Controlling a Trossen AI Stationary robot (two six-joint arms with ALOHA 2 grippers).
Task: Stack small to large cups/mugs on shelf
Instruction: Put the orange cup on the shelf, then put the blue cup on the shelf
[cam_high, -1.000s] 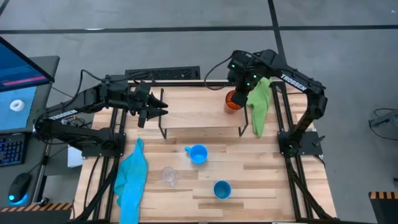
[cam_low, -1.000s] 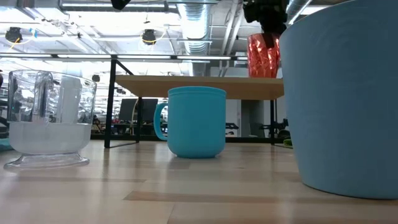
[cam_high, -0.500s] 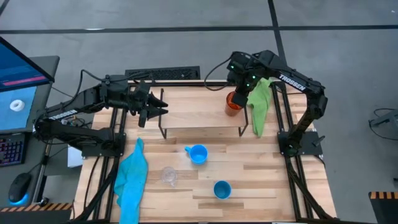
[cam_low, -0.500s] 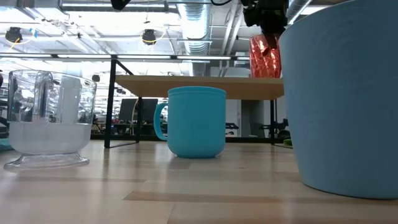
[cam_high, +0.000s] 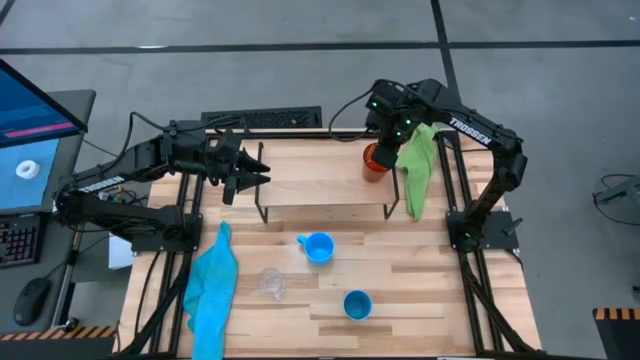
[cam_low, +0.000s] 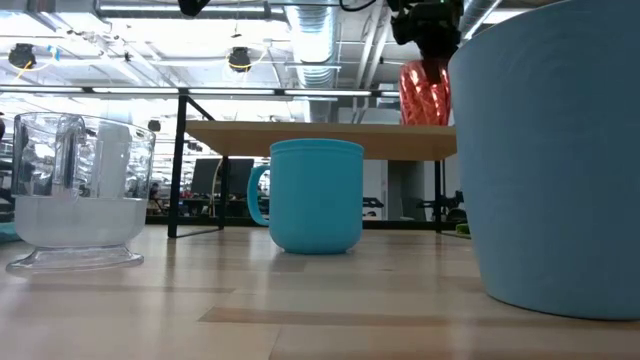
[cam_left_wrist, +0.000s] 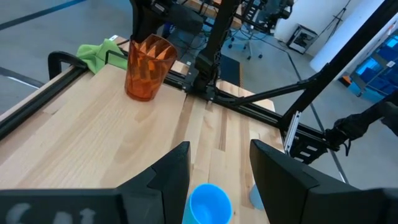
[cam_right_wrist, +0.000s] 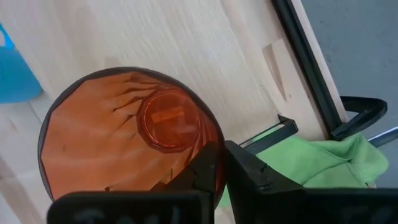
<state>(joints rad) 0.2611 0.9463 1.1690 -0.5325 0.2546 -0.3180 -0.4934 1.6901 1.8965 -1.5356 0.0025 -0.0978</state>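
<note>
Nearest low camera we see blue handleless cup (cam_high: 357, 303), clear glass cup (cam_high: 271, 282), then light-blue mug (cam_high: 318, 247), all on table (cam_high: 440, 290) before shelf (cam_high: 320, 185). On shelf's right end, orange cup (cam_right_wrist: 124, 146) upright (rim pinched between right gripper (cam_right_wrist: 217, 171) fingers). Left gripper (cam_left_wrist: 214, 168) hovers by shelf's left end, fingers parted, holding nothing. Green cloth (cam_high: 415, 165) hangs beside.

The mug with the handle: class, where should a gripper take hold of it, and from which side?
Grip the mug by its rim wall from above: it stands upright, mouth open, nothing close beside it. Its small handle sits flat to one side.
</note>
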